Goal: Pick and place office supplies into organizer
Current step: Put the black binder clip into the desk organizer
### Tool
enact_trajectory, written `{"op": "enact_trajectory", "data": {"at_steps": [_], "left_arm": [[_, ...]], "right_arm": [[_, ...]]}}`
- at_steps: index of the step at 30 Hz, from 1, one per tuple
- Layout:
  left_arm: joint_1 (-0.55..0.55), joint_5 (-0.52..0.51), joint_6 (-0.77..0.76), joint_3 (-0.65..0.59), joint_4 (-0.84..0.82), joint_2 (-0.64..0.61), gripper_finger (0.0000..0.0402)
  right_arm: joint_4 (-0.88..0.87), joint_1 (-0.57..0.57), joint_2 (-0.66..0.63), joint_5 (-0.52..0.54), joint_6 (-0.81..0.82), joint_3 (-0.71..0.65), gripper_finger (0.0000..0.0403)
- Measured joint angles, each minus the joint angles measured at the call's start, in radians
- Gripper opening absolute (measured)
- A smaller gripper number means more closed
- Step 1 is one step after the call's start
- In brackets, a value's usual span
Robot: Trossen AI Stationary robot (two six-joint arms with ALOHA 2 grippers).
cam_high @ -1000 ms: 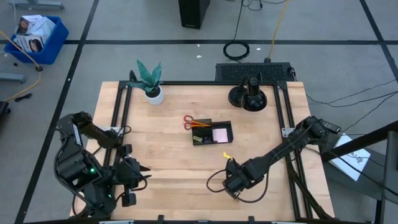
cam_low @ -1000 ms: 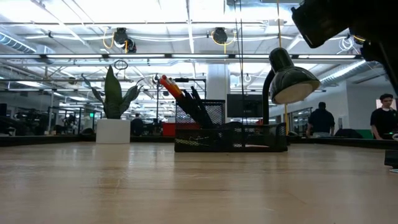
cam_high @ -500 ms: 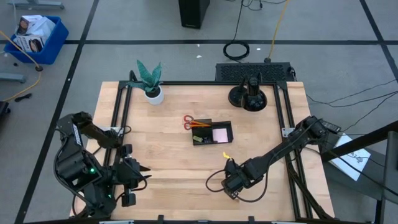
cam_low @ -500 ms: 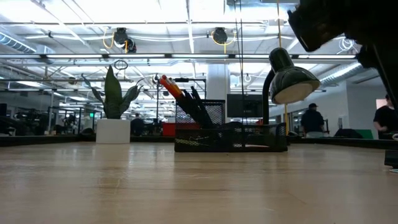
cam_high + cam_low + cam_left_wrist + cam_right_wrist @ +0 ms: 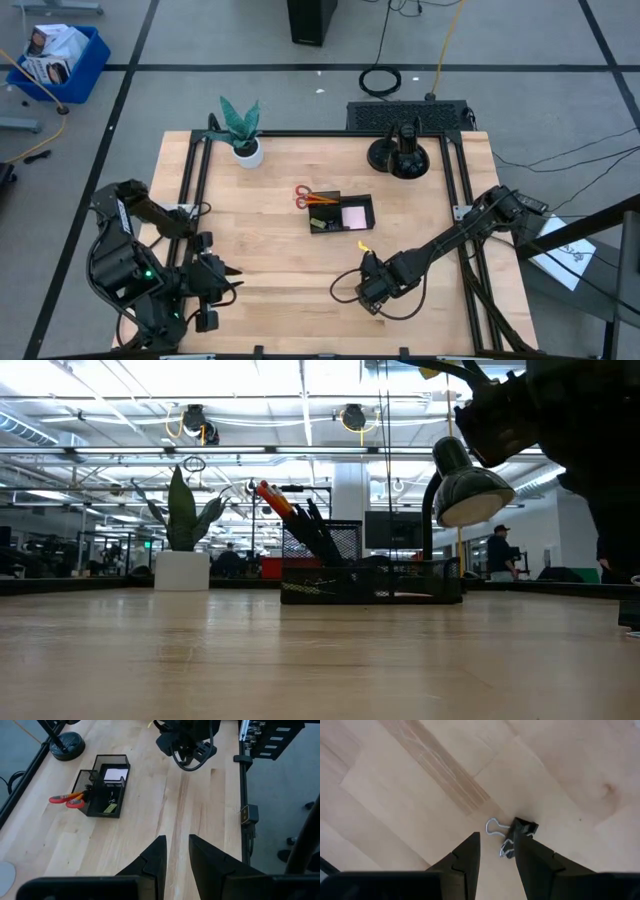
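Because the right tool [image 5: 494, 851] hangs low over the worktop [image 5: 410, 785] with its fingers a little apart, nothing between them, and the clip [image 5: 519, 834] lies just beyond one tip, closing now could nudge it away. The left tool [image 5: 176, 851], likewise slightly open, waits at its corner. I count one loose clip, one organizer [image 5: 341, 213], one pair of scissors [image 5: 305, 196].

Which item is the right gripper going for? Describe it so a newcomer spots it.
On the wooden table, look toward the front from the black organizer to the right gripper. Just past its open fingers a small black binder clip with silver wire handles lies on bare wood, the only loose clip there.
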Motion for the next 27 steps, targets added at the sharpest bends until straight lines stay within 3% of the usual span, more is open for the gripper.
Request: {"op": "enact_trajectory", "data": {"at_steps": [27], "left_arm": [[0.000,0.000,0.027,0.000,0.000,0.000,0.0086]], "right_arm": [[-0.026,-0.005,0.000,-0.033,-0.003,0.000,0.0109]]}}
